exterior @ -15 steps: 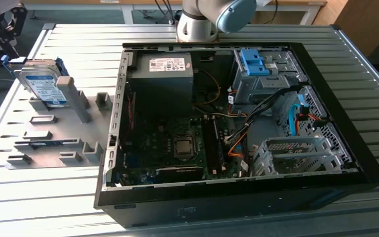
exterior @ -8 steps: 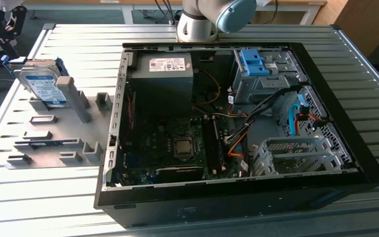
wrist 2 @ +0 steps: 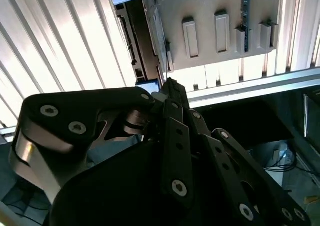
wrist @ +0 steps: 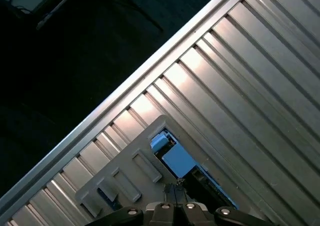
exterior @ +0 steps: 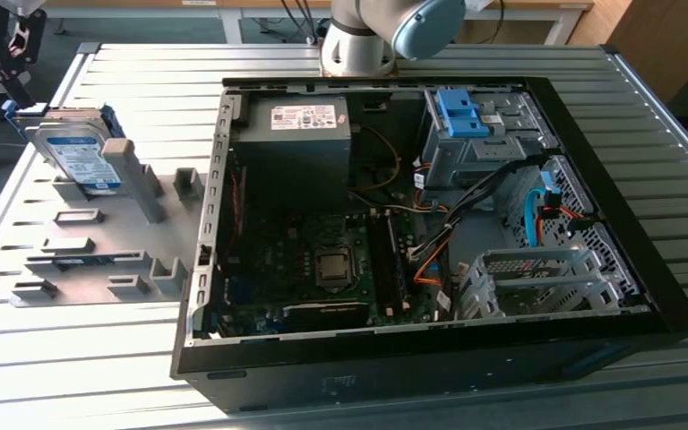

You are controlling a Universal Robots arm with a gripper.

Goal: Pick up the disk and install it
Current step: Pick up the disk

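My claw (wrist 2: 172, 86) is clenched on nothing, tips together, close by the disk (exterior: 78, 150) — it stands on edge in the grey rack (exterior: 105, 260), upper left of the exterior view, outside the computer case (exterior: 440, 376).

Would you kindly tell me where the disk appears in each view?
Exterior view: disk upright on the grey fixture plate, exterior view's left.
Second wrist view: disk edge-on against that plate's edge.
First wrist view: disk's blue frame beside the plate.
Shared landmark: the plate.
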